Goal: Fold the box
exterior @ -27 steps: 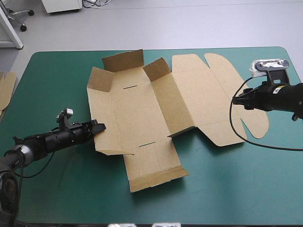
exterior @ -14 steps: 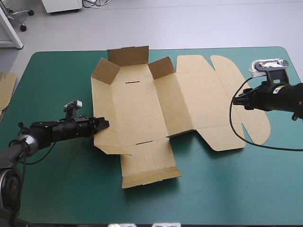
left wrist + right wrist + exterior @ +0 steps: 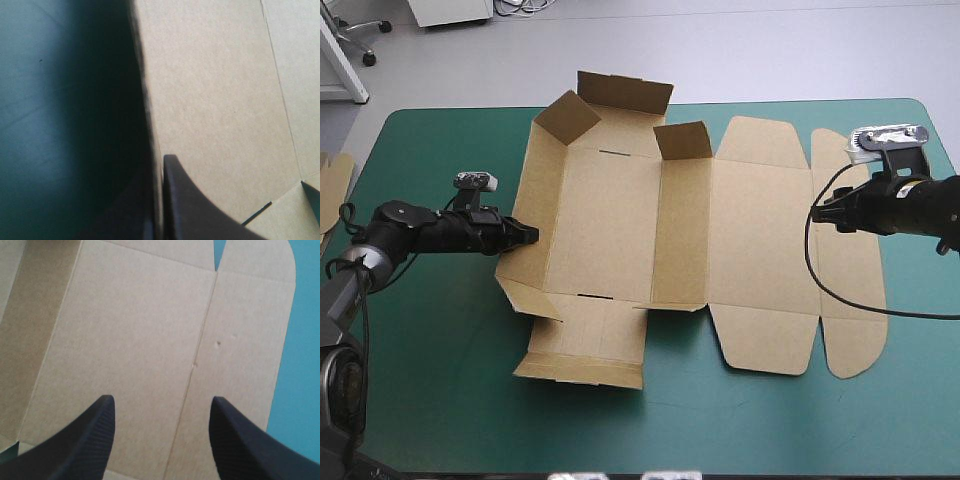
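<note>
The brown box [image 3: 620, 230] lies opened out across the middle of the teal-green surface [image 3: 440, 340], reaching from left of centre almost to the right edge of the high view. Its lid panels on the right lie flat. The wall at the upper middle of the frame stands raised, with its two corner flaps turned inward. The flap at lower centre lies nearly flat with its outer edge lifted a little. The left hand [image 3: 525, 236] comes in from the frame's left and grips the box's left side wall, which tilts upward. In that arm's wrist view its black fingers [image 3: 200, 210] are all but closed, with the board's edge between them. The right hand [image 3: 825, 212] hangs over the right part of the lid, about half open and holding nothing. A piece of spare board [image 3: 332, 185] shows at the far left edge.
</note>
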